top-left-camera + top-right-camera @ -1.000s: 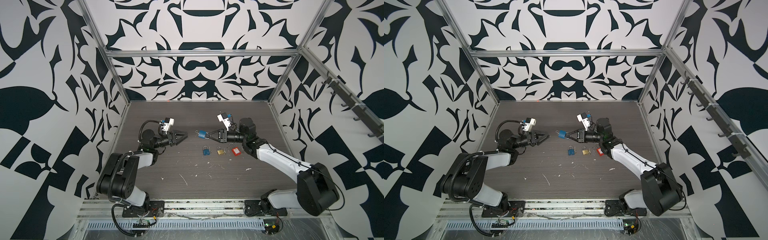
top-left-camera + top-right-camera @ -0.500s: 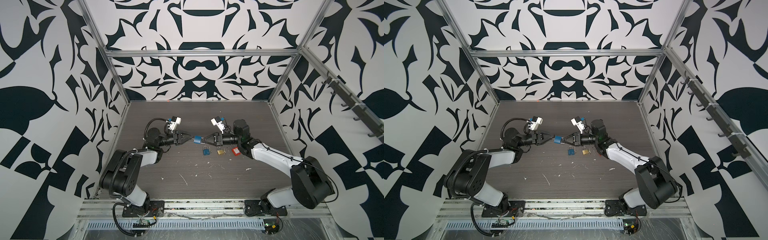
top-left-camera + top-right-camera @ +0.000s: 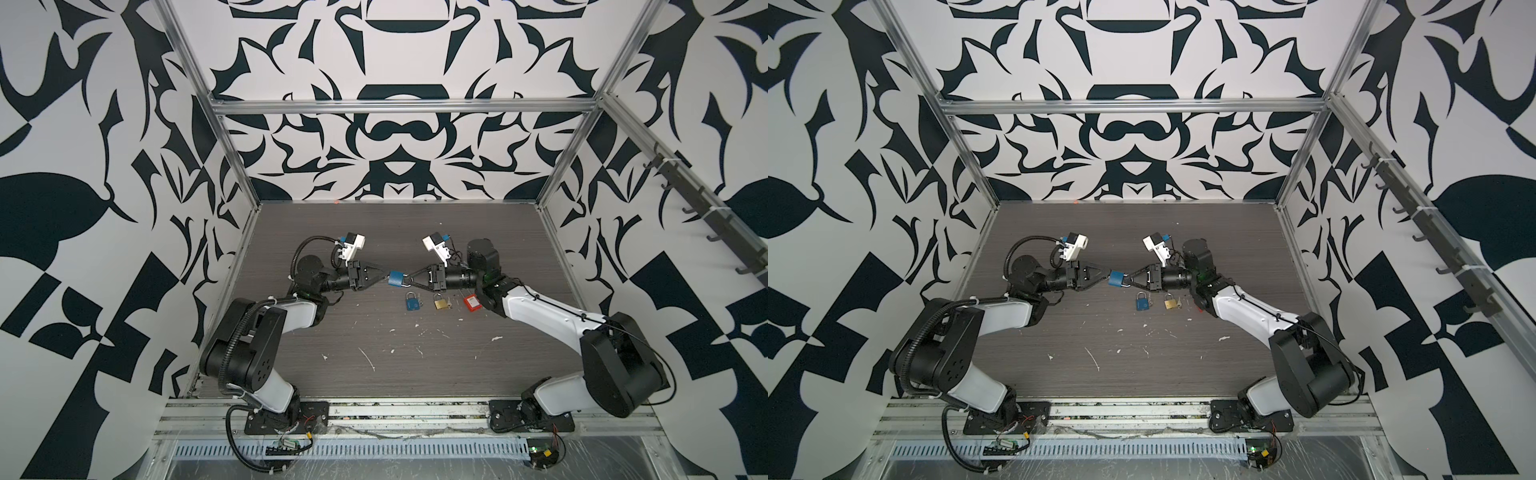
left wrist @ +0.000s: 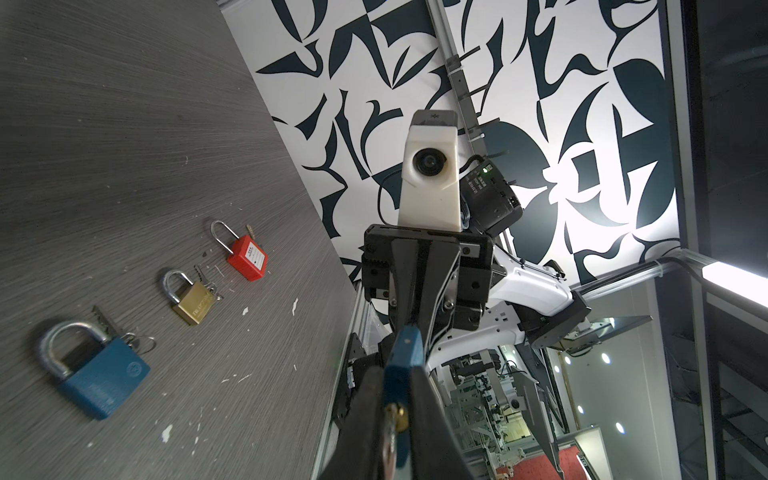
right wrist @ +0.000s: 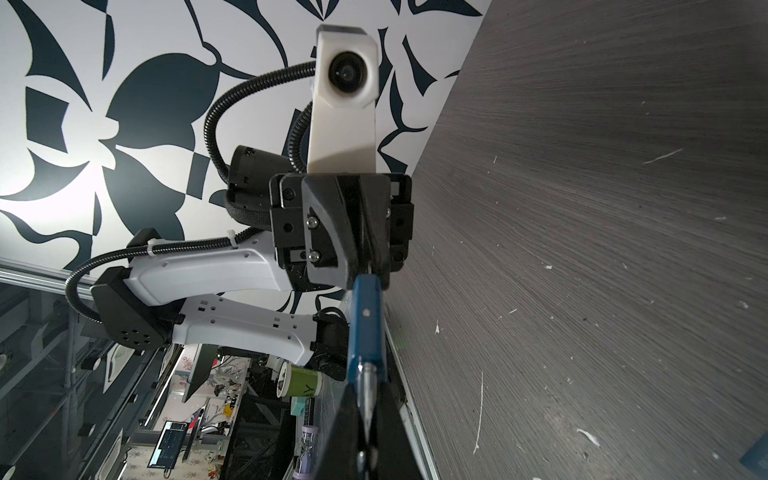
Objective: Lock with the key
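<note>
A blue padlock (image 3: 396, 278) (image 3: 1116, 278) hangs in mid-air above the middle of the table, between my two grippers. My right gripper (image 3: 406, 281) (image 5: 365, 395) is shut on its steel shackle (image 5: 368, 386). My left gripper (image 3: 387, 277) (image 4: 397, 374) faces it from the other side. Its jaws are closing round the key at the keyhole end of the blue body (image 4: 405, 353). The silver key (image 4: 390, 432) stands in the brass keyhole and lies between the left fingers. I cannot tell whether those fingers press the key itself.
Three more padlocks lie in a row on the dark table just in front of the grippers: blue (image 3: 412, 302) (image 4: 99, 374), brass (image 3: 441, 302) (image 4: 191, 299) and red (image 3: 471, 302) (image 4: 247, 257), each with keys beside it. White flecks dot the table.
Both arms came together toward the middle. My left jaws, open a second ago, closed in on the key in the padlock. The right gripper kept its hold on the shackle.
</note>
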